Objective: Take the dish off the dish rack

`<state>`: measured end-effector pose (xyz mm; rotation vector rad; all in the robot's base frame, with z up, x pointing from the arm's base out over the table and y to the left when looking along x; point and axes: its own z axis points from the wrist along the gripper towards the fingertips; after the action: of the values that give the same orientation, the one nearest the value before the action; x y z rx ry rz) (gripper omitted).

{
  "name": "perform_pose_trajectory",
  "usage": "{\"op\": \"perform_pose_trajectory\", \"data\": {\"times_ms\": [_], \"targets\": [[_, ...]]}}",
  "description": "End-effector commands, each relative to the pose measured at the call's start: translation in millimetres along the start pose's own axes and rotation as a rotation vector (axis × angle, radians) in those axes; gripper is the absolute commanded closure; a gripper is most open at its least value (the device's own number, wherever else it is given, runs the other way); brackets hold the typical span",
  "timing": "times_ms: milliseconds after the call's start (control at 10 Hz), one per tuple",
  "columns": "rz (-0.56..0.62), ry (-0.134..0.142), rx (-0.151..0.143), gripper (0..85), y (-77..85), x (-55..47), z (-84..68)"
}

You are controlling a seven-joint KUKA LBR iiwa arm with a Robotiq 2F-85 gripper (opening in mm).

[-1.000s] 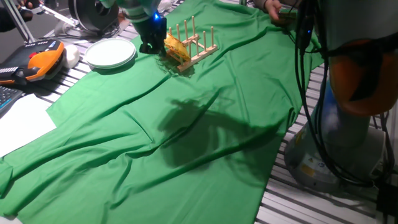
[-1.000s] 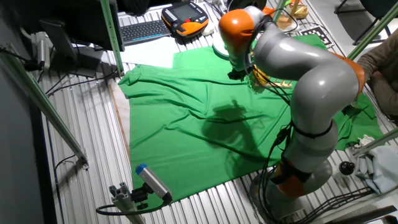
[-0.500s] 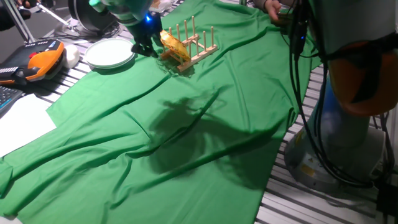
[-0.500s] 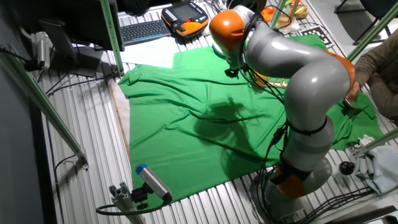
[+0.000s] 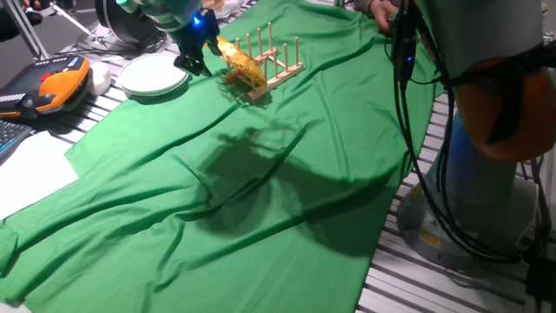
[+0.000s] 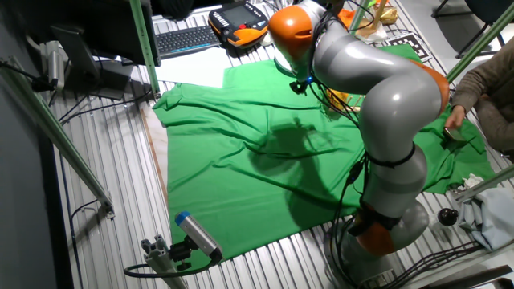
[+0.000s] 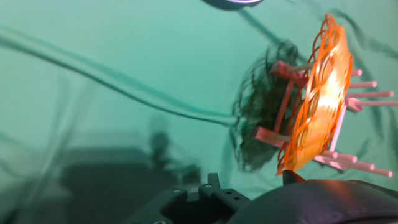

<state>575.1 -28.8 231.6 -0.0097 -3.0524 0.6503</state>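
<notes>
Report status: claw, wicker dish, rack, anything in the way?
Claw beside rack, state unclear. Wicker dish on edge at end of wooden dish rack, not lifted clear. White plates close by on the far side.

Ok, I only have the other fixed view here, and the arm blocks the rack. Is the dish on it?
Observer: Yes. In the hand view the dish stands on edge among the pegs of the dish rack.
Operator: And where is the gripper?
Observer: In one fixed view the gripper hangs beside the dish, on the side toward the white plates. I cannot tell whether it touches the dish.
</notes>
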Motion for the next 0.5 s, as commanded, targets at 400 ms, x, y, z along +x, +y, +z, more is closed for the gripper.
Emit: {"op": "perform_pose_trajectory", "data": {"times_ms": [400], "targets": [[-0.043,-0.023,0.009,34.0,-35.8,-28.8,22.3]]}}
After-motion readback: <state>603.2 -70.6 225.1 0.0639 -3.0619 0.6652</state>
